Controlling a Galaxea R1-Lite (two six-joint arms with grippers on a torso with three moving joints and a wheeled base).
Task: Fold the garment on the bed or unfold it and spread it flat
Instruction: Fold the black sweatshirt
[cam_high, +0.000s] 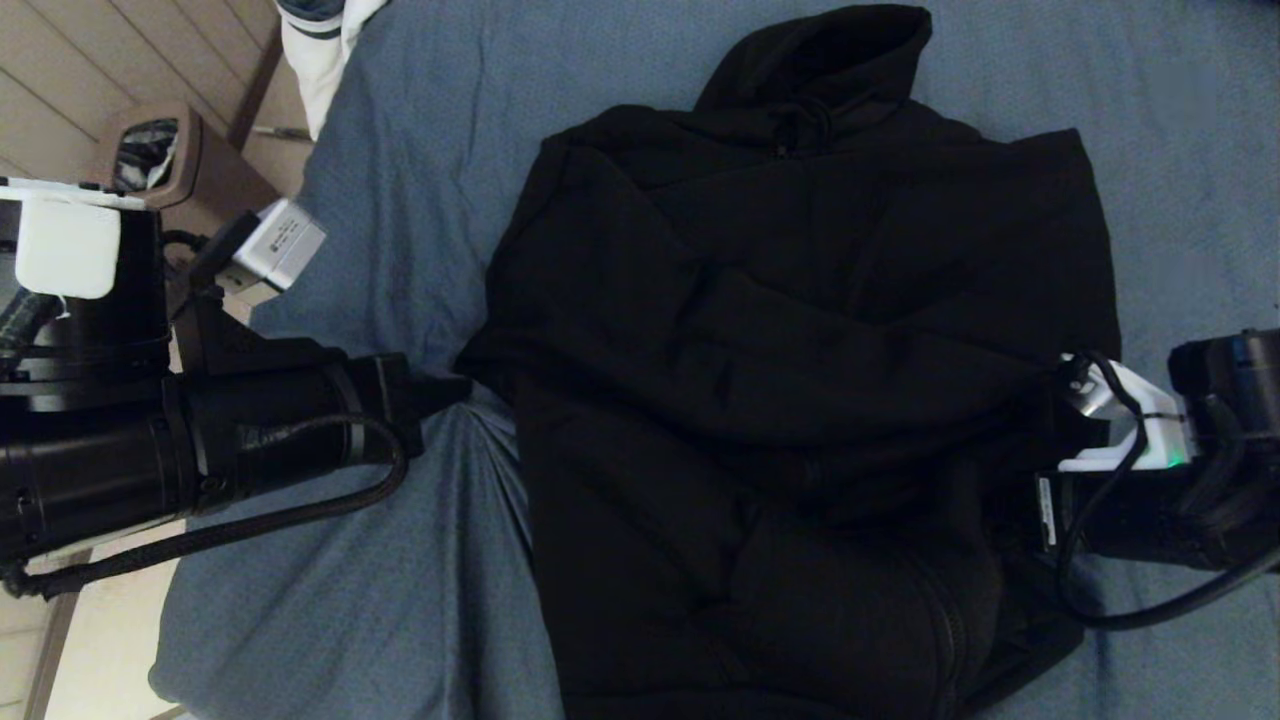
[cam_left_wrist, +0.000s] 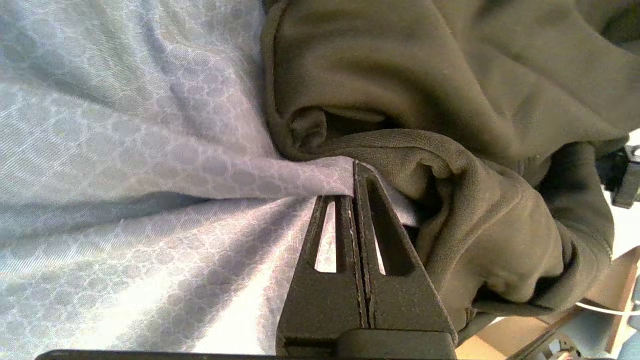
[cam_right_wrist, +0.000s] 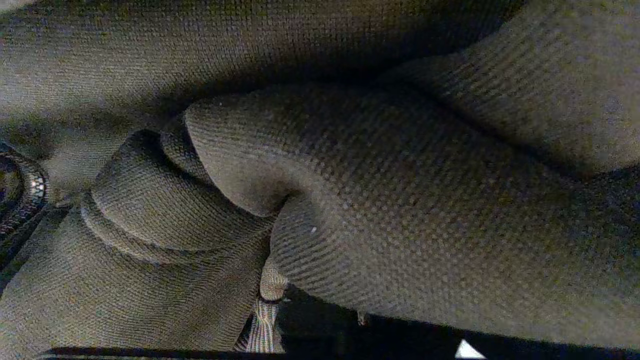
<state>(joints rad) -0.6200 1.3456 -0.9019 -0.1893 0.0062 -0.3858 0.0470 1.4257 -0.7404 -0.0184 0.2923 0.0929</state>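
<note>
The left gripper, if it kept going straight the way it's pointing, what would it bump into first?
Probably the black hoodie. The left gripper is shut, its tips pinching a fold of the blue-grey sheet right at the hoodie's edge, so the bunched hoodie fabric seems to lie just ahead, though depth is hard to judge.

No legible text, label, brand, number or sign appeared on any surface in the three views.

Floor: pale wood planks (cam_high: 90, 60) at the upper left of the head view, lighter flooring (cam_high: 100, 650) at the lower left.
Furniture: brown wooden piece (cam_high: 215, 170) beside the planks, possibly a bedside stand.
Bedding: white and dark cloth (cam_high: 320, 50) bunched at the top edge.
Light: dim, indoor.
</note>
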